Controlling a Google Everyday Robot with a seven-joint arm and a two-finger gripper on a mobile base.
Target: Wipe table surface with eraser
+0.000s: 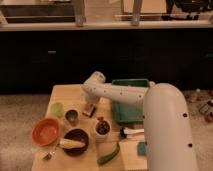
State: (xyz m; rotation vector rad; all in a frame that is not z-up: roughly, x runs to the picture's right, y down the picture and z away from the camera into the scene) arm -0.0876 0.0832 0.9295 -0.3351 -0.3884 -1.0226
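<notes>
The table surface (67, 94) is a pale wooden top with plank grain. The eraser (90, 110), a small tan block with a darker underside, lies on it near the middle, right of the small metal cup (71, 116). My white arm reaches in from the lower right, bends at a joint at the table's back, and comes down onto the eraser. My gripper (90, 104) sits directly over the eraser and seems to touch its top. The wrist hides the contact.
A green tray (125, 111) lies at the right. On the table are a pale green cup (57, 108), an orange bowl (46, 131), a dark bowl with a yellow item (75, 141), a white bowl (102, 128), a green pepper (110, 154), a white-handled brush (131, 132), a teal sponge (142, 148).
</notes>
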